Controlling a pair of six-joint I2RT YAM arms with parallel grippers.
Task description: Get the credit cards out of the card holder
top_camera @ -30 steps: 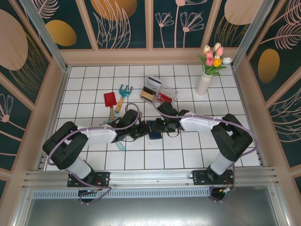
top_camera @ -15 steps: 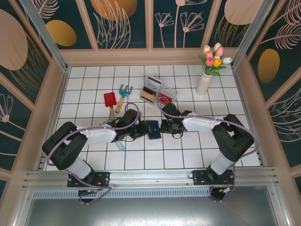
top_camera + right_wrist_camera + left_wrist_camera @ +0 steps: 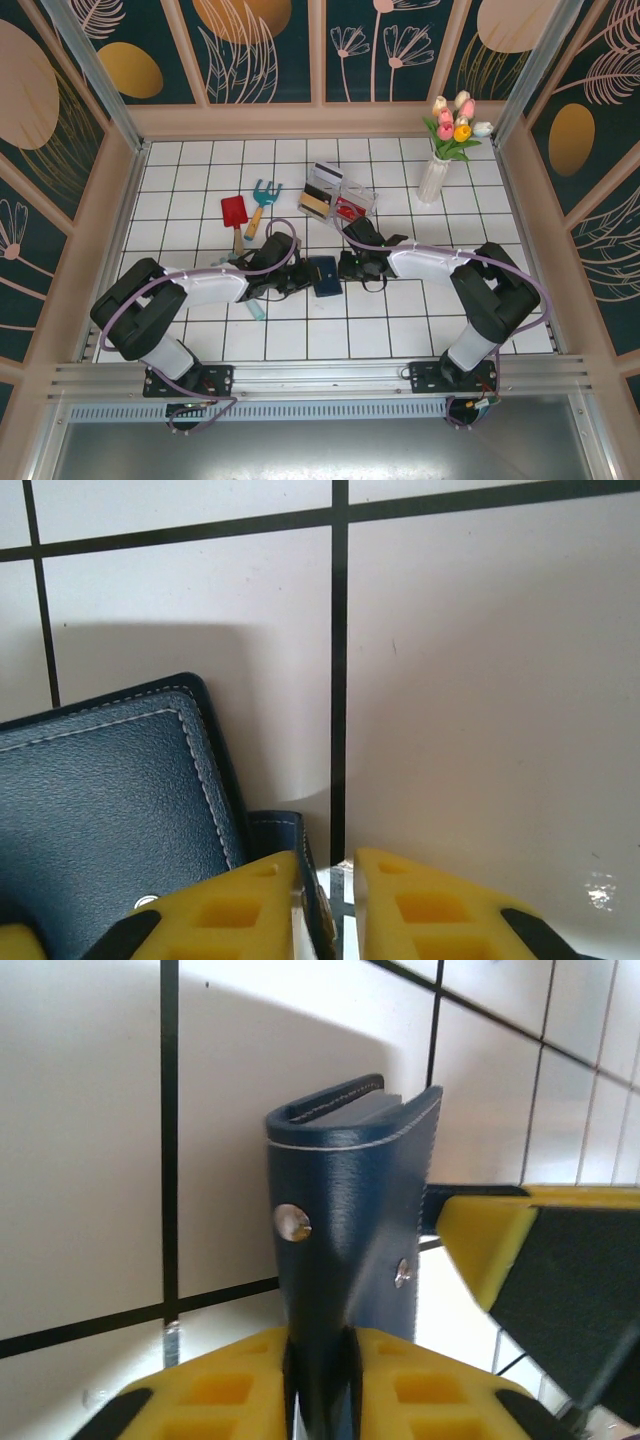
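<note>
The card holder [image 3: 325, 275] is a dark navy folding wallet on the white tiles between my two grippers. My left gripper [image 3: 300, 278] is at its left side. In the left wrist view the card holder [image 3: 350, 1190] is seen end-on, its near end between the yellow fingers of the left gripper [image 3: 320, 1380]. My right gripper [image 3: 347, 267] is at its right edge. In the right wrist view the card holder [image 3: 110, 800] lies at lower left. Its clasp tab [image 3: 285, 830] rests against one finger of the right gripper [image 3: 335, 900], with a gap to the other. The credit cards are in the clear box behind the grippers.
A clear box [image 3: 338, 195] with tan, red and striped flat pieces sits behind the grippers. A red trowel [image 3: 235, 212] and a blue rake [image 3: 262, 195] lie to the back left. A white vase of tulips [image 3: 435, 178] stands at the back right.
The right gripper drew back to the right off the card holder, then edged toward its right edge again with narrower jaws. The card holder shifted slightly. The left arm stayed put.
</note>
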